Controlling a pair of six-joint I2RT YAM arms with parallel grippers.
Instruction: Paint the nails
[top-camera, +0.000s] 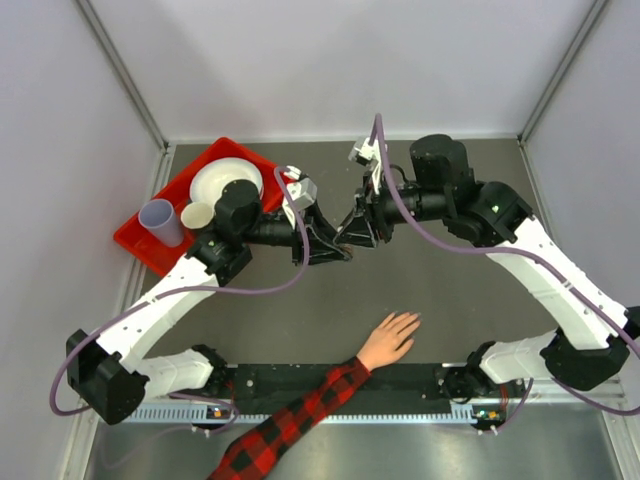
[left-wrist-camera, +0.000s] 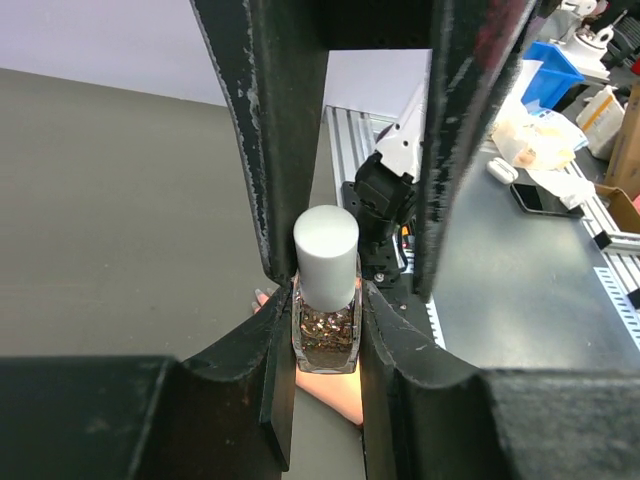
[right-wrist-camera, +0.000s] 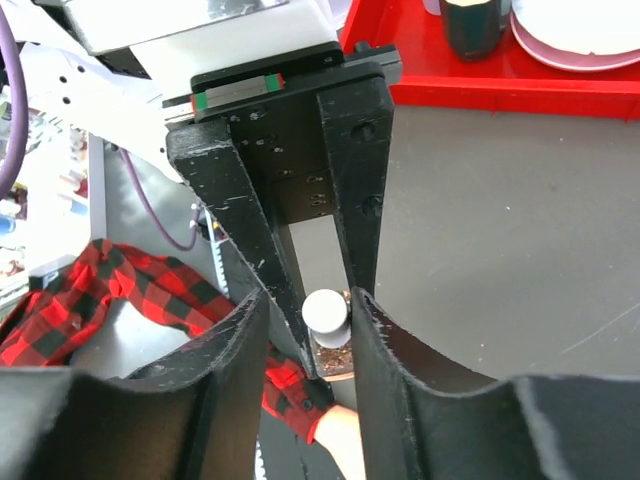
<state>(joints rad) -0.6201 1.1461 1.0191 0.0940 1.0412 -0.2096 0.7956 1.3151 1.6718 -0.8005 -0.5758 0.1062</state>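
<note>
The nails (top-camera: 408, 321) are tiny and pale, at the tips of a peach hand (top-camera: 388, 340) that lies flat on the dark surface (top-camera: 460, 300), fingers spread, near the front edge between my two arms. A red-and-black plaid sleeve (top-camera: 300, 410) runs back from it. I think the nails are hard and smooth, but the hand under them is soft and can move. I must not grab them. Only a wet brush should touch them, and only lightly.

The thing I do hold is the nail polish bottle (left-wrist-camera: 326, 335). It is farther out than the hand, in the middle, where my two arms meet. It looks like small square glass with dark, sparkly polish inside, so I guess it is light, slippery and easy to break. My left fingers (top-camera: 338, 245) are closed tight on its glass sides and hold it upright.

Its round white cap (left-wrist-camera: 325, 260) is smooth too. That is the place to take hold, on its two sides, to twist it off. My right fingers (top-camera: 357, 228) stand apart around the cap. One sits right against it, and I see a gap on the other side, so they are not pinching it yet.

Off to the left is a red tray (top-camera: 135, 245) with a white plate (top-camera: 225, 180) and a lilac cup (top-camera: 160, 220).
</note>
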